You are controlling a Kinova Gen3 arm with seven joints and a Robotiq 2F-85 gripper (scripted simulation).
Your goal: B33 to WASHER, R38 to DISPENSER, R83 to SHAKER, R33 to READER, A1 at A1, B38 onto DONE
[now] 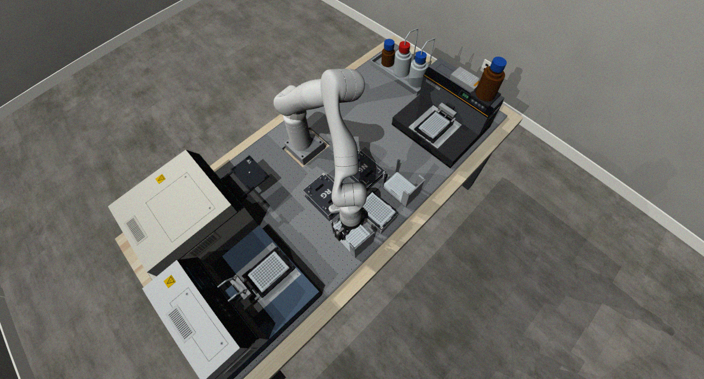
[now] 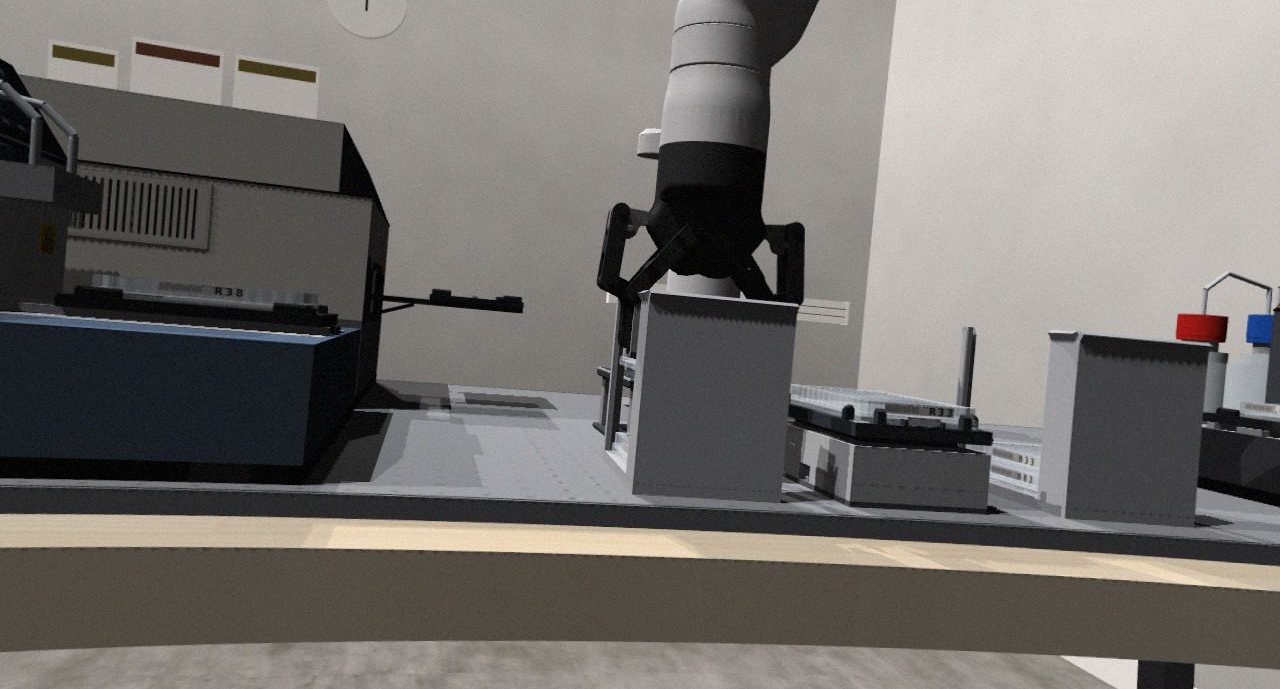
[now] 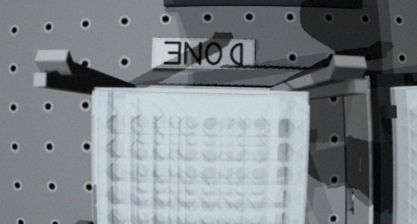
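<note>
Our arm point(image 1: 342, 135) point(image 2: 716, 103) is pale grey-white, smooth and rounded; its tubular segments swell at the joints, with thin dark seam lines ringing them above the fingers point(image 2: 624, 327). Just above the fingers, our gripper point(image 1: 355, 230) point(image 2: 702, 349) is matt black, with a rounded, tapering body and angular links on both sides; small round pivots mark the linkage. Higher than the fingers, a black collar point(image 2: 711, 170) meets the pale wrist; a small whitish block point(image 2: 648, 143) juts from its side. Well apart from the fingers, our squared grey base point(image 1: 303, 157) shows dark corner screws.
</note>
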